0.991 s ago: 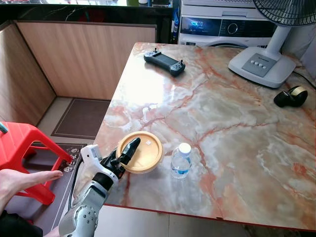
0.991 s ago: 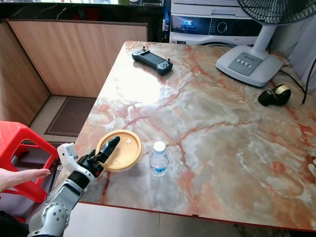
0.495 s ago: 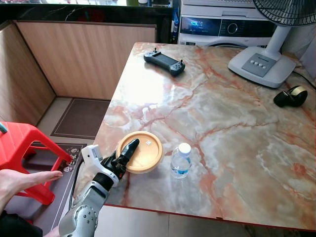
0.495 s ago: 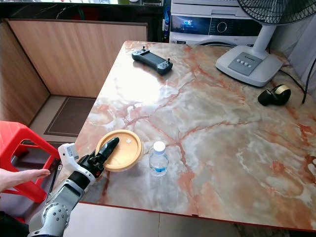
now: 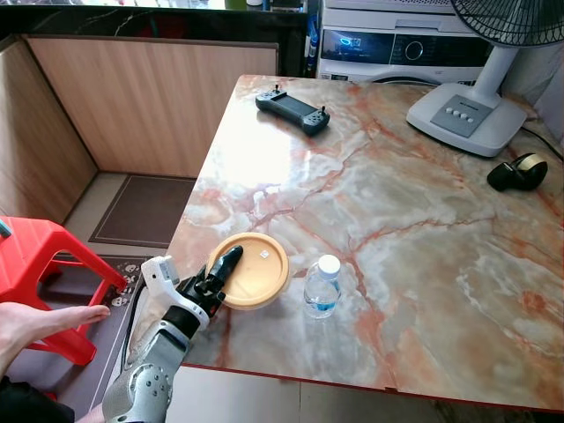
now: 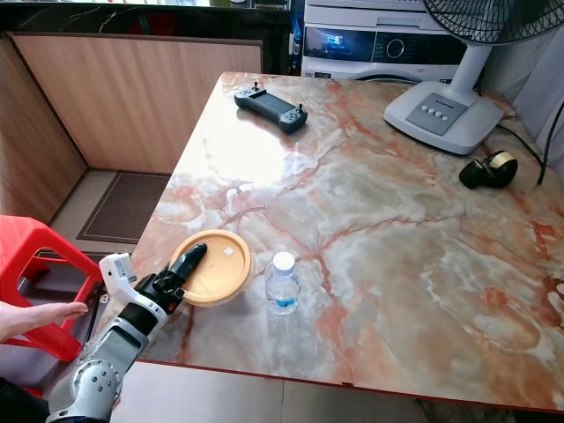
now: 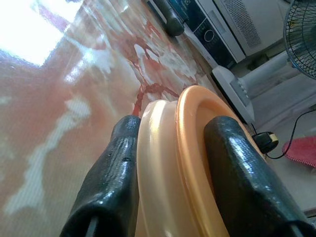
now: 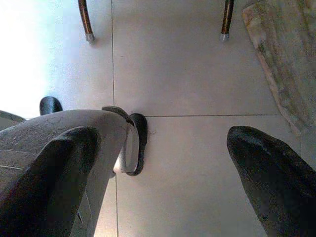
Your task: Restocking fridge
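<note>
The left end effector [image 5: 219, 271] stays clamped on the near-left rim of the orange bowl [image 5: 256, 269], still near the worktop [image 5: 423, 220] edge. The water bottle [image 5: 322, 286] stands unmoved just right. The right end effector [image 8: 163, 168] hangs spread apart above the floor.

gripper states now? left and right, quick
Left end effector: closed on the rim of the orange container at the table's near edge.
Right end effector: open, holding nothing, hanging over the tiled floor.
</note>
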